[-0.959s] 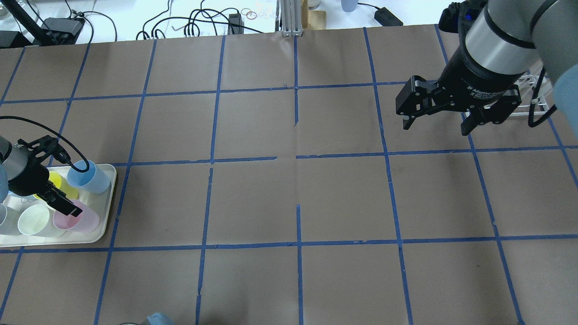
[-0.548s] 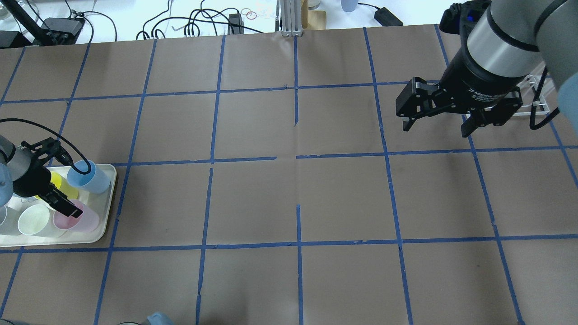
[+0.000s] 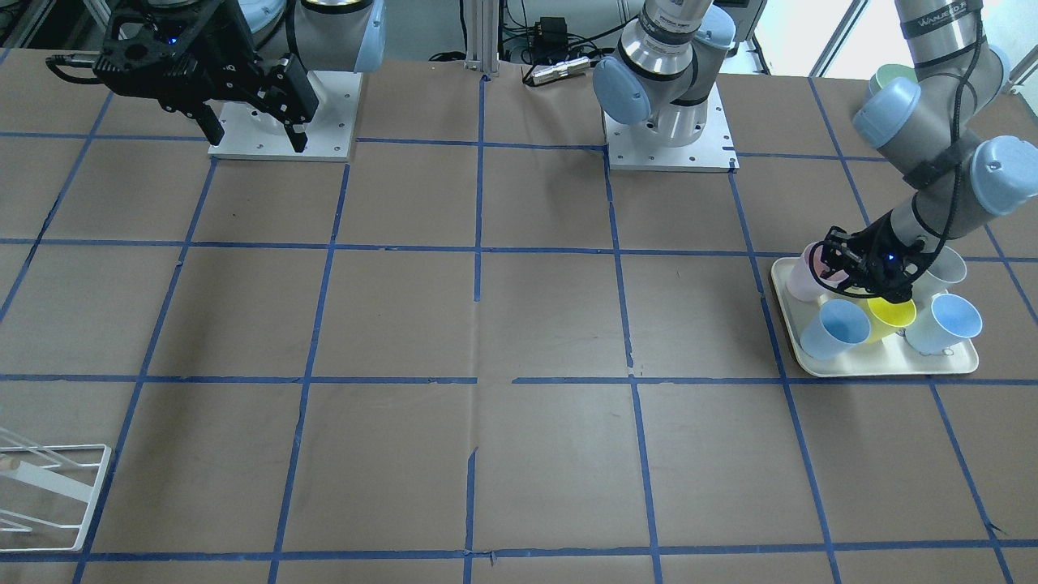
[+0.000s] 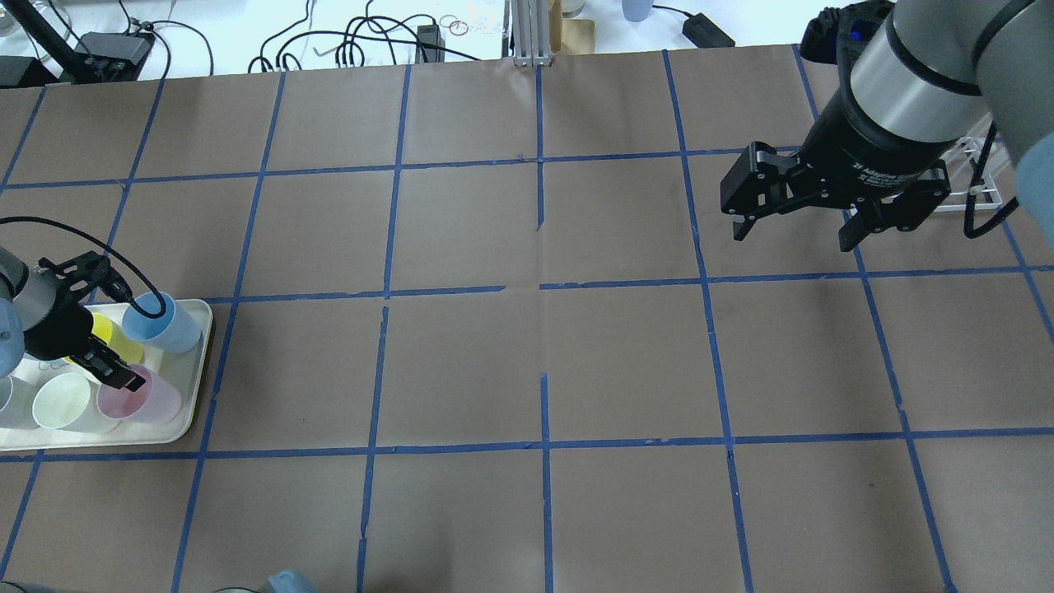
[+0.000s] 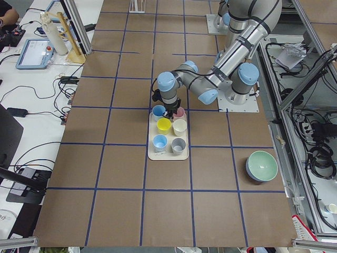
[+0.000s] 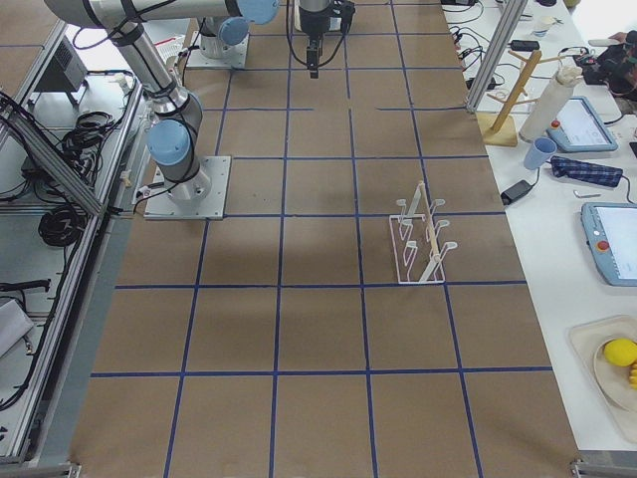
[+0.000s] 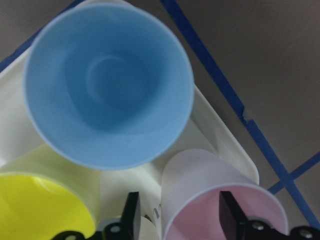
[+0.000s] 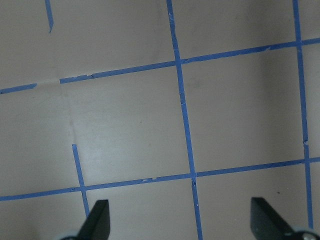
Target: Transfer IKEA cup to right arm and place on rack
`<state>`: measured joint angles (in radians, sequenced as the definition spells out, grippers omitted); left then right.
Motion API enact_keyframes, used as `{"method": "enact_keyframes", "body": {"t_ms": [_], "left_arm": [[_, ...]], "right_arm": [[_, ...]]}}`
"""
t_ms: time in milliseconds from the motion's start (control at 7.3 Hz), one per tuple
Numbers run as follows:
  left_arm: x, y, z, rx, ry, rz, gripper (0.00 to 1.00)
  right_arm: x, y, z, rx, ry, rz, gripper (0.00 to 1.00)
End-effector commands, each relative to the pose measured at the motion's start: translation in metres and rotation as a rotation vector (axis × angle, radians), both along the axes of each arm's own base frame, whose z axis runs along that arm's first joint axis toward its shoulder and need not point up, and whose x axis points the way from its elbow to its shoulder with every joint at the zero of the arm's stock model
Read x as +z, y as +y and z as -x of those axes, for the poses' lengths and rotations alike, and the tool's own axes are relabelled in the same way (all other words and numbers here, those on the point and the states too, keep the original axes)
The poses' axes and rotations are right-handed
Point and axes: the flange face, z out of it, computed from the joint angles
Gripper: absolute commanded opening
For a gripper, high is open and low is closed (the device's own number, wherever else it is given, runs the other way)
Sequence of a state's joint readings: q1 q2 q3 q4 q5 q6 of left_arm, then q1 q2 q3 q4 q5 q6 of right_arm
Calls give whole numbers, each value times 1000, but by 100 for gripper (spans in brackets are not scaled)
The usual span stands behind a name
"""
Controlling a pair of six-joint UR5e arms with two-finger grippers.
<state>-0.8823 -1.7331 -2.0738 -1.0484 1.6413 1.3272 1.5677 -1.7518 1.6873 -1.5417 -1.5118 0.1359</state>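
The pale pink IKEA cup (image 4: 156, 401) stands upright at the near right corner of the cream tray (image 4: 202, 346); it also shows in the front view (image 3: 801, 277) and the left wrist view (image 7: 200, 180). My left gripper (image 4: 114, 372) is closing and low over it. One finger (image 7: 227, 216) is inside the cup's mouth, the other (image 7: 131, 212) outside its wall. My right gripper (image 4: 790, 239) is open and empty, high over the table's far right. The white wire rack (image 6: 423, 239) stands behind it, partly hidden in the overhead view (image 4: 978, 175).
On the tray a blue cup (image 4: 169, 325), a yellow cup (image 4: 111, 333) and a pale cream cup (image 4: 62, 401) crowd the pink one. A green bowl (image 5: 261, 166) sits on the table mat, near its edge. Cables and gear lie along the far edge (image 4: 354, 41).
My left gripper has shifted slightly left and settled lower around the pink cup's rim. My right gripper has barely moved.
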Motion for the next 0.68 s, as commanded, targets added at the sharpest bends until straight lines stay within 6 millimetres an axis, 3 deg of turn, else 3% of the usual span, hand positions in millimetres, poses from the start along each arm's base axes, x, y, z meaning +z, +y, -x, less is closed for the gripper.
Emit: {"method": "enact_keyframes", "body": {"t_ms": [0, 548], "left_arm": [[2, 0, 0, 2, -5, 1, 0], [29, 3, 7, 38, -3, 13, 0]], "right_arm": [[0, 0, 0, 1, -2, -2, 100], [3, 10, 0, 10, 4, -21, 100]]}}
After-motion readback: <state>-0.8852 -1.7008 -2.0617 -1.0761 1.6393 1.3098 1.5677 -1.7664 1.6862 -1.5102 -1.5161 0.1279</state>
